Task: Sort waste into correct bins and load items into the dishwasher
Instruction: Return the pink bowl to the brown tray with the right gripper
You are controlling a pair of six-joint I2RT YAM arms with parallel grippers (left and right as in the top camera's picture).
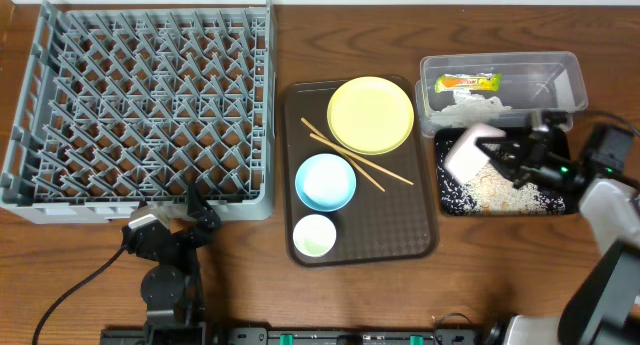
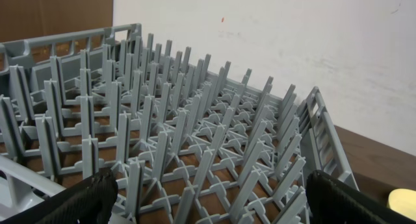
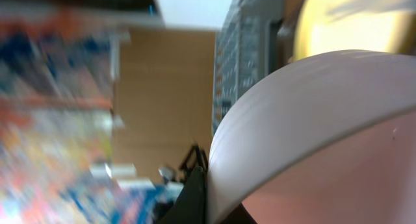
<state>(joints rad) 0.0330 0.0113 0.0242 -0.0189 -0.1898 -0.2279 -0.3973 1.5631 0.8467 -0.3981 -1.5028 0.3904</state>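
Grips a white bowl (image 1: 468,150) in the right gripper (image 1: 505,157), fingers clenched on its rim. Holds it tipped steeply over the left end of the black tray (image 1: 540,203), high above the heap of rice scraps (image 1: 495,188) spread across the tray floor. From the right wrist, mostly blur: the bowl's pale curve (image 3: 325,139) across the frame, one dark finger (image 3: 194,195) pressed against its edge.

Behind the black tray, touching it: the clear tub (image 1: 560,65), with a green-yellow wrapper (image 1: 467,82) and crumpled tissue (image 1: 468,109) inside.

In the middle of the table (image 1: 480,275), a brown serving tray (image 1: 420,235). On it, a yellow plate (image 1: 370,115) at the far end, a light blue bowl (image 1: 325,181) nearer, a small white cup (image 1: 315,235) at the near edge. Chopsticks (image 1: 360,160) lying slantwise, partly under the plate's near rim and just beside the blue bowl.

To the left, the grey dish rack (image 1: 150,95), no dishes between its pegs.

Hangs the left gripper (image 1: 196,217) at the rack's near edge, released, grasping nothing. From the left wrist, black fingers (image 2: 81,199) spread wide at the bottom corners, the gripper (image 2: 214,208) facing rows of upright pegs in the rack (image 2: 195,133).
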